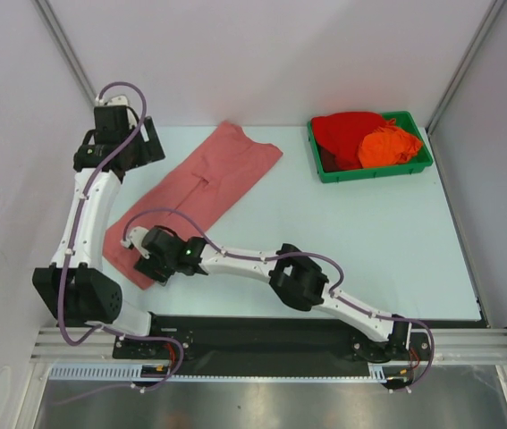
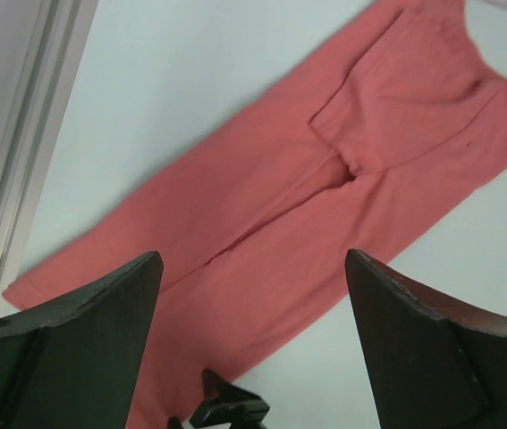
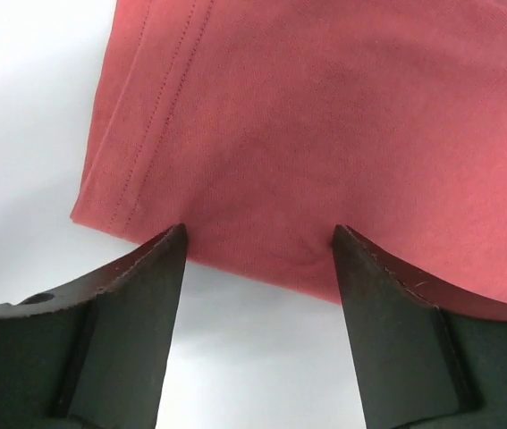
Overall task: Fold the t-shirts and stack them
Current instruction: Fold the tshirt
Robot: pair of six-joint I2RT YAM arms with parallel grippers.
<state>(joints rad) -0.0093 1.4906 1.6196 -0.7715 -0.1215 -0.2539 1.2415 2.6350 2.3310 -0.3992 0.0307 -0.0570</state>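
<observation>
The salmon t-shirt [image 1: 204, 174] lies folded into a long strip, running diagonally across the left half of the table. My right gripper [image 1: 137, 257] reaches across to the strip's near end. In the right wrist view it [image 3: 257, 234] is open, its fingertips [image 3: 171, 239] set down on the plain long edge of the cloth [image 3: 325, 116] with nothing clamped. My left gripper [image 1: 137, 143] hovers high at the far left, wide open [image 2: 253, 268] and empty above the salmon shirt [image 2: 325, 197]. The bright red t-shirt [image 1: 347, 134] and the orange t-shirt [image 1: 389, 147] lie crumpled in the tray.
A green plastic tray [image 1: 374, 175] stands at the back right of the table. White walls with metal posts enclose the table on the left, back and right. The right arm's links stretch low across the near middle of the table.
</observation>
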